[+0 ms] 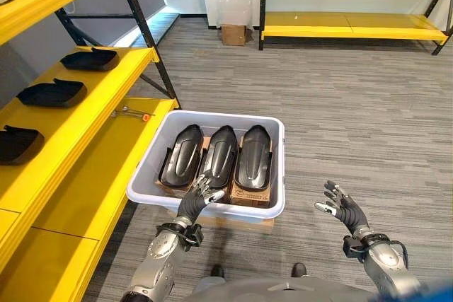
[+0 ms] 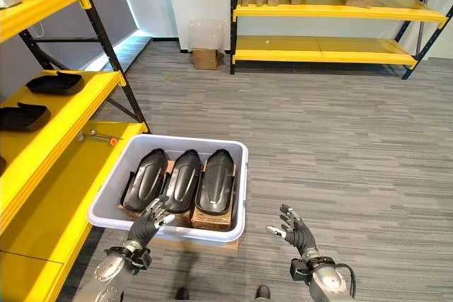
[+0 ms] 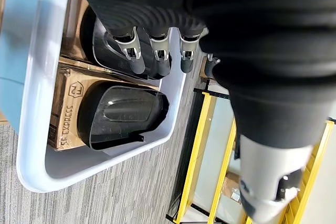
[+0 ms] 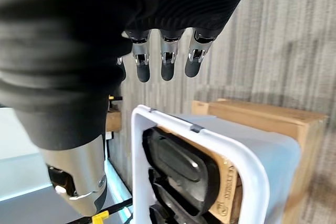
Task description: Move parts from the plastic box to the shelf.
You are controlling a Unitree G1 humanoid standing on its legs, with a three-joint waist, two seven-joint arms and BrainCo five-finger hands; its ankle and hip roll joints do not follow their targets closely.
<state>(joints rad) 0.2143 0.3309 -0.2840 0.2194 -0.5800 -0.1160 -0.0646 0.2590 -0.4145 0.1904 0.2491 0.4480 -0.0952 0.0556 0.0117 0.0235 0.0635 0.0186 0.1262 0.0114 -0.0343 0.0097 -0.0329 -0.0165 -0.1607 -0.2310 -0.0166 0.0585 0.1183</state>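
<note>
Three black parts lie side by side in the plastic box, beside the shelf. Your left hand hovers spread at the box's 6 o'clock rim; your right hand hangs spread at 4 o'clock. Reach one-handed and the long part may tip out.

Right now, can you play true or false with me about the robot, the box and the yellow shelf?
1. Three black parts lie side by side in the plastic box. True.
2. The right hand is holding a black part. False: it is open over the carpet, to the right of the box, holding nothing.
3. The left hand is at the near edge of the box with open fingers. True.
4. The yellow shelf has no black parts on it. False: several black parts already lie on it.
5. A wrench lies on the lower shelf. True.
</note>
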